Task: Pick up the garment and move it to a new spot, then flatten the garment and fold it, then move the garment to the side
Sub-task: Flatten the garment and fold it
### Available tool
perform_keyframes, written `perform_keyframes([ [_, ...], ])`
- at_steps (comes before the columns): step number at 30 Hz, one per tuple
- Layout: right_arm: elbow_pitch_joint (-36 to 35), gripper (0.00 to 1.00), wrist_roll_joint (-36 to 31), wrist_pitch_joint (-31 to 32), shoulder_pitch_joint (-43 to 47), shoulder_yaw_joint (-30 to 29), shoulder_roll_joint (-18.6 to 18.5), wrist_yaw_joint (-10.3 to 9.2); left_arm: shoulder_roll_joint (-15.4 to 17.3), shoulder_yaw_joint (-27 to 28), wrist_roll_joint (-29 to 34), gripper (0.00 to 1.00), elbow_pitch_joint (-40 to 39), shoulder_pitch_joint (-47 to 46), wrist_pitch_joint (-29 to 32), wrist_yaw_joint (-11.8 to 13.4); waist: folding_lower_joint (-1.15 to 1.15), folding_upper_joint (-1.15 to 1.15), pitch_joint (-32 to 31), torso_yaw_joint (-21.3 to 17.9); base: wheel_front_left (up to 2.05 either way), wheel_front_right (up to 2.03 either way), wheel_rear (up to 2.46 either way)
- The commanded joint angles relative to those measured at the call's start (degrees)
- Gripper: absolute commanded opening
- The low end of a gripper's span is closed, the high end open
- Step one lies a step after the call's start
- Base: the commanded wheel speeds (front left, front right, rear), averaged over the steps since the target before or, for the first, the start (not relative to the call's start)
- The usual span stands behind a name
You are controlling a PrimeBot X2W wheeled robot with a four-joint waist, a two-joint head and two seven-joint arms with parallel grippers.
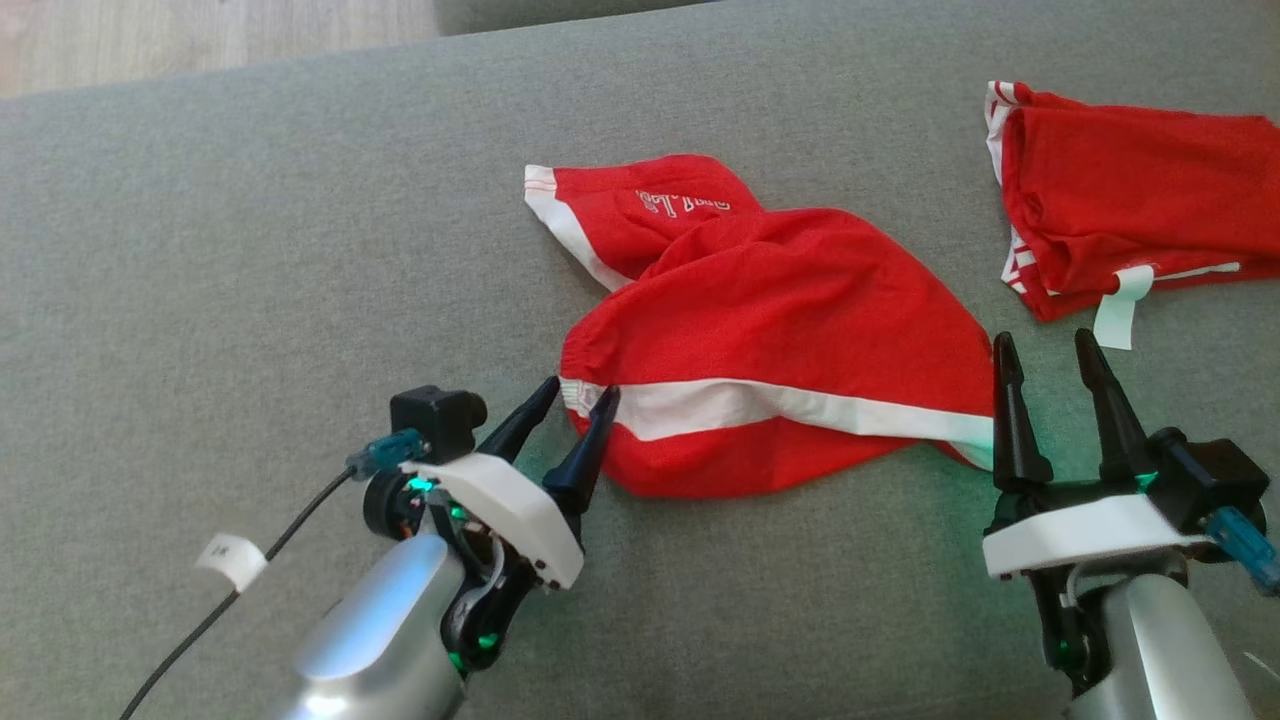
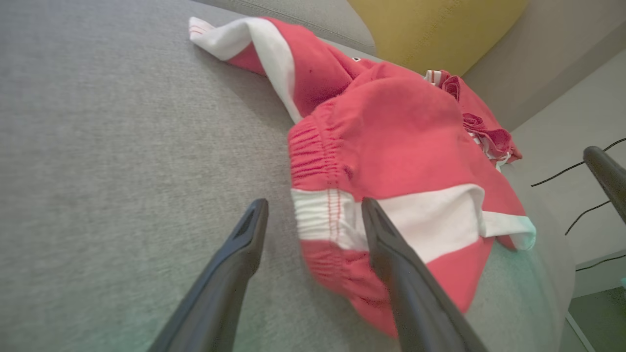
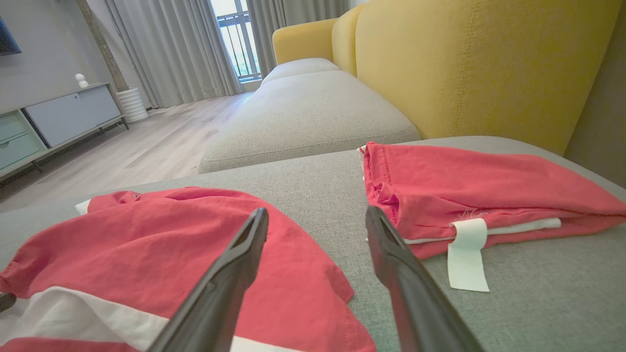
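Fingers (image 1: 588, 440) apart nr garment (image 1: 780, 330), folded cloth (image 1: 1130, 190)

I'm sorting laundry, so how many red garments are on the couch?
2. A rumpled garment lies between the left gripper and right gripper; a folded garment with a white tag sits at the head view's far right. More could lie out of frame.

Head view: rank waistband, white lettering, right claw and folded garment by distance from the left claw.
1. Waistband, beside the left claw.
2. White lettering, upper middle.
3. Right claw, lower right.
4. Folded garment, upper right.
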Motion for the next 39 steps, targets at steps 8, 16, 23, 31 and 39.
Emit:
perform_keyframes([
  [8, 0.15, 1.0, 0.07, -0.76, -1.98, 0.76, -0.18, -0.04, 2.01, -1.61, -2.35, 0.08, -2.38, -3.4, -1.38, -0.33, 0.0, 0.0, -0.35, -0.59, 0.0, 0.0, 0.0],
  [16, 5.46, 1.0, -0.41, 4.14, -0.94, -1.47, -0.18, -0.04, 2.8, -2.42, -1.76, 0.0, -3.24, -2.73, -5.67, -0.33, 0.0, 0.0, -1.67, 0.39, 0.0, 0.0, 0.0],
  [23, 10.08, 1.0, 2.66, 8.58, 0.3, -0.49, -0.18, -0.04, 2.84, -3.07, -0.54, 0.0, -3.79, -2.45, -7.77, -0.16, 0.0, 0.0, -2.29, 1.18, 0.0, 0.0, 0.0],
  [31, 10.42, 1.0, 5.24, 10.8, 1.64, 2.99, -0.18, -0.04, 2.85, -3.1, -0.45, 0.0, -3.58, -2.57, -8.41, 0.31, 0.0, 0.0, -2.5, 0.78, 0.0, 0.0, 0.0],
  [39, 8.4, 1.0, 6.08, 10.0, 1.41, 4.52, -0.18, -0.04, 3.05, -3.21, -0.52, 0.0, -3.24, -2.91, -8.48, 0.47, 0.0, 0.0, -2.41, 0.4, 0.0, 0.0, 0.0],
])
